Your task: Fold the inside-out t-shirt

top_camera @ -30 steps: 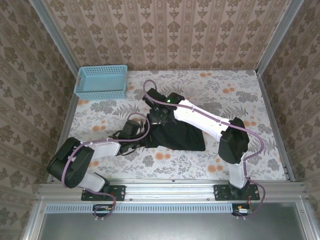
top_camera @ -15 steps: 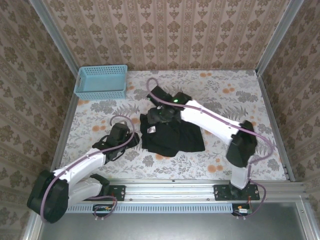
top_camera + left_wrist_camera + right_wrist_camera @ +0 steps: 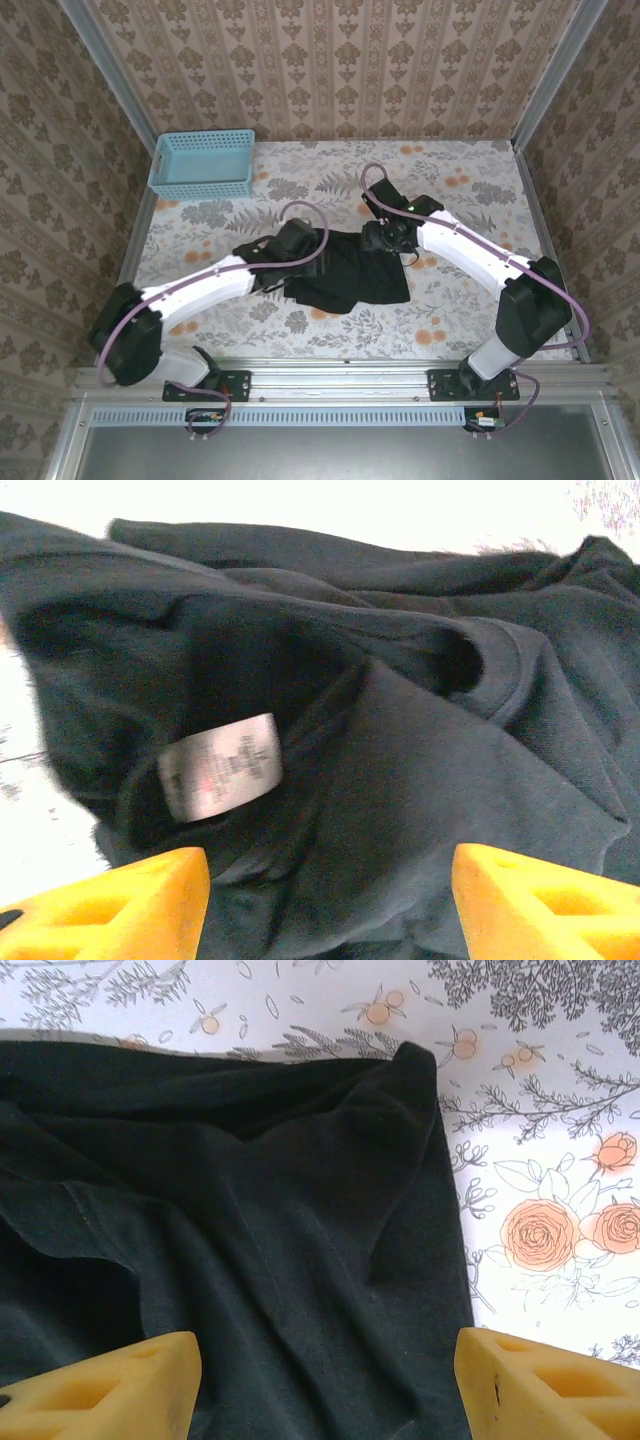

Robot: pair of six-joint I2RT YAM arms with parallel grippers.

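The black t-shirt [image 3: 350, 275] lies bunched in a rough folded heap at the middle of the floral table. Its white tag [image 3: 220, 767] and collar edge show in the left wrist view. My left gripper [image 3: 296, 243] hovers at the shirt's left edge, open, yellow fingertips [image 3: 120, 905] wide apart over the cloth and holding nothing. My right gripper [image 3: 386, 238] is at the shirt's far right corner, also open, its fingertips [image 3: 545, 1385] spread above the fabric [image 3: 260, 1290] near the shirt's right edge.
A light blue plastic basket [image 3: 203, 164] stands at the back left corner. Patterned walls with metal posts close in the table. Bare floral tablecloth [image 3: 470, 180] lies to the right and behind the shirt, and on the left front [image 3: 190, 250].
The left arm rose at the shirt's left edge. The right gripper drew back from the shirt's left part to its far right corner. The shirt lies flatter.
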